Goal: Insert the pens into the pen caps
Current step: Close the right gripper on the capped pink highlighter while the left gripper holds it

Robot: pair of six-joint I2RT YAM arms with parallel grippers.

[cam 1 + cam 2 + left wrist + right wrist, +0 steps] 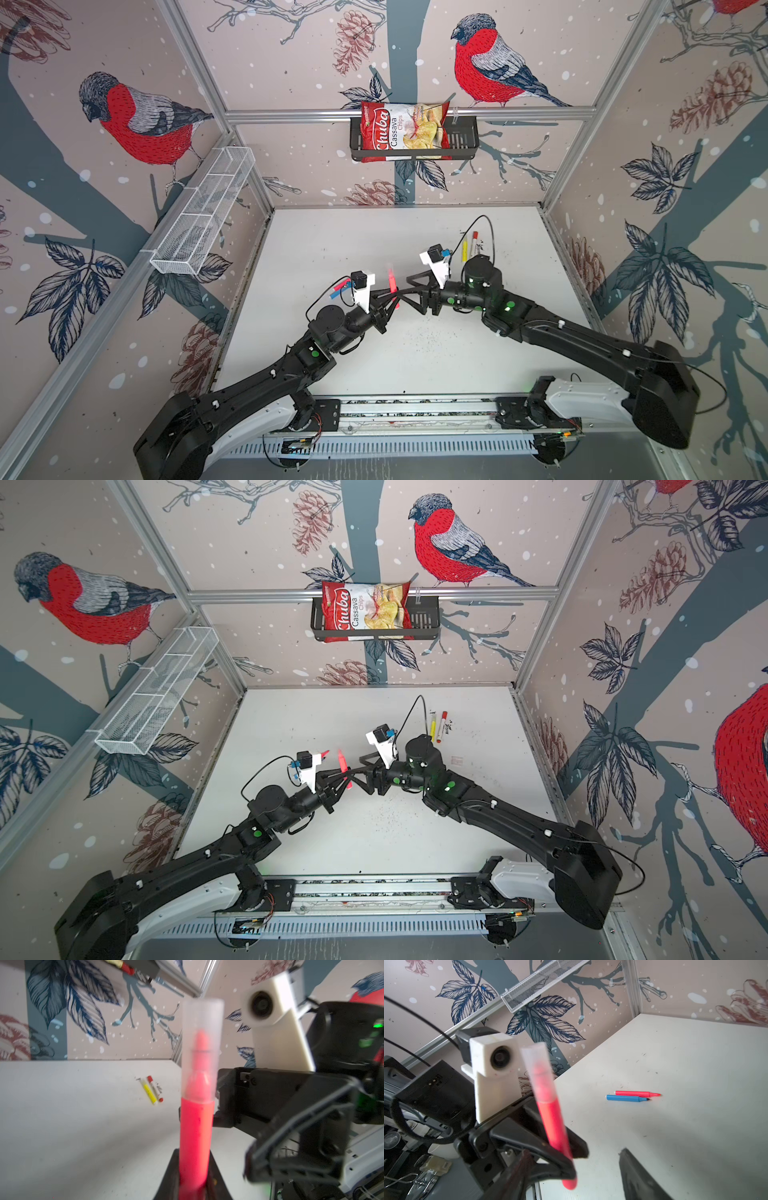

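A pink pen stands tilted above the table's middle, and my left gripper is shut on its lower barrel. A translucent whitish pen cap sits over its tip. My right gripper is open just right of the pen, its jaws wide apart and holding nothing. A red pen and a blue pen lie uncapped on the left of the table. A yellow pen and a white-barrelled pen with a red cap lie at the back right.
A black wire basket on the back wall holds a chips bag. A white mesh basket hangs on the left wall. The arm mounting rail runs along the table's front edge. Dark specks dot the white table.
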